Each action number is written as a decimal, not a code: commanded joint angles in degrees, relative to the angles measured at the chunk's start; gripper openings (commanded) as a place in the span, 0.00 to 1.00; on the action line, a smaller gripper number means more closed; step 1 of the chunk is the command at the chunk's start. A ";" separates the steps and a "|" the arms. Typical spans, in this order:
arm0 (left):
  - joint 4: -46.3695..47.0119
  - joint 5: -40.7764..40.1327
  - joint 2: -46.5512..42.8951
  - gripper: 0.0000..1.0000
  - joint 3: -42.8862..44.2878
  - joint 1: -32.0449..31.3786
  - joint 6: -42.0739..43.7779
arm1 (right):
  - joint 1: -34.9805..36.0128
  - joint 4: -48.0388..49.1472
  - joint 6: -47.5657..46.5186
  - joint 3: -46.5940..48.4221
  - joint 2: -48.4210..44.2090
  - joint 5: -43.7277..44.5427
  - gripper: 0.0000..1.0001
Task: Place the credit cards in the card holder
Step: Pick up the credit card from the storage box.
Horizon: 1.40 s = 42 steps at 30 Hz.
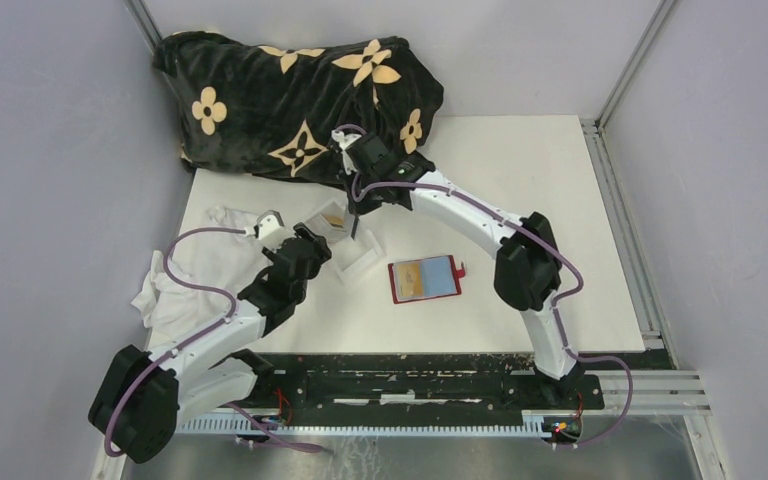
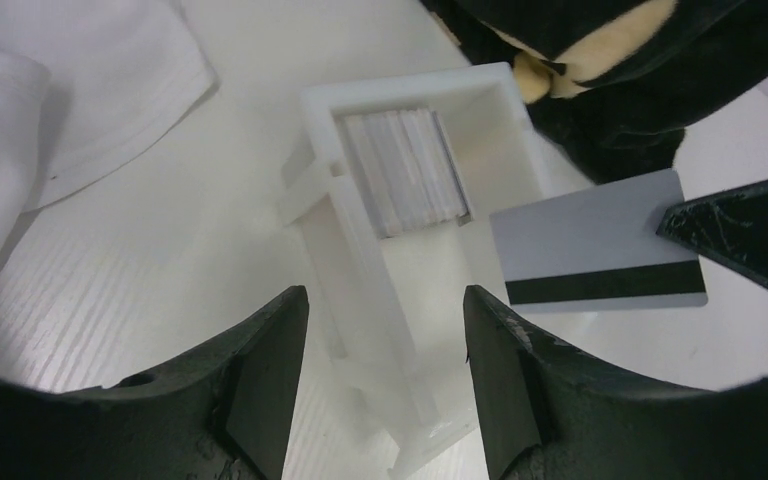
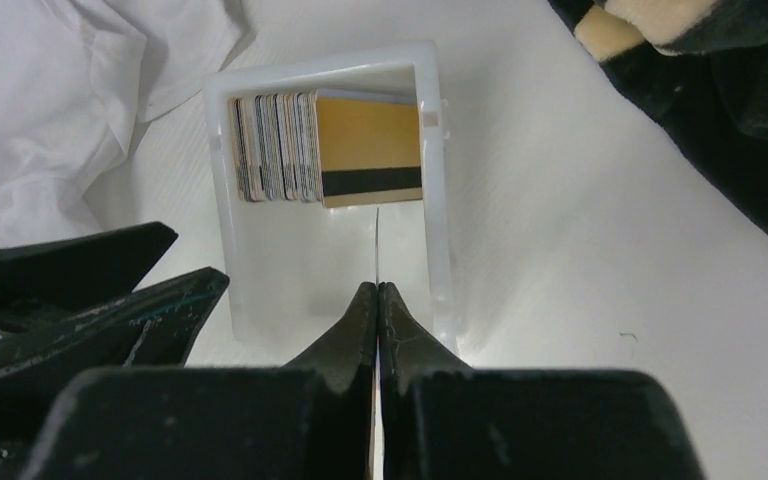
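A stack of credit cards (image 3: pixel 278 146) stands on edge in a clear plastic box (image 3: pixel 320 75), with a yellow-orange card (image 3: pixel 370 150) at its front. My right gripper (image 3: pixel 377 288) is shut on a grey credit card (image 2: pixel 600 240) with a black stripe, held just above the box beside its right wall. This card shows only as a thin edge (image 3: pixel 376 240) in the right wrist view. My left gripper (image 2: pixel 385 300) is open, its fingers in the air just left of the box. The card holder (image 1: pixel 425 280), red, lies open on the table with cards in it, right of the box (image 1: pixel 348 245).
A white cloth (image 1: pixel 200 265) lies crumpled left of the box. A black blanket (image 1: pixel 290 100) with tan flowers is heaped at the back, close behind the right wrist. Grey walls close in the table (image 1: pixel 530 180) on both sides.
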 commanded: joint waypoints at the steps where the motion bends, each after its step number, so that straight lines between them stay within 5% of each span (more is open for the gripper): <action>1: 6.06 5.01 -2.85 0.66 2.08 0.25 6.37 | 0.33 3.69 -1.36 -5.53 -10.14 -0.38 0.01; 11: 24.87 30.25 -5.94 0.69 -3.32 0.19 11.37 | -0.24 7.64 1.86 -30.19 -33.15 -6.85 0.01; 20: 45.09 53.99 0.67 0.70 -8.15 -0.03 9.31 | -1.24 13.14 9.13 -48.30 -49.18 -14.39 0.01; 42: 54.15 74.00 9.67 0.66 -9.61 -1.79 8.39 | -7.09 22.57 17.28 -62.17 -56.50 -26.78 0.01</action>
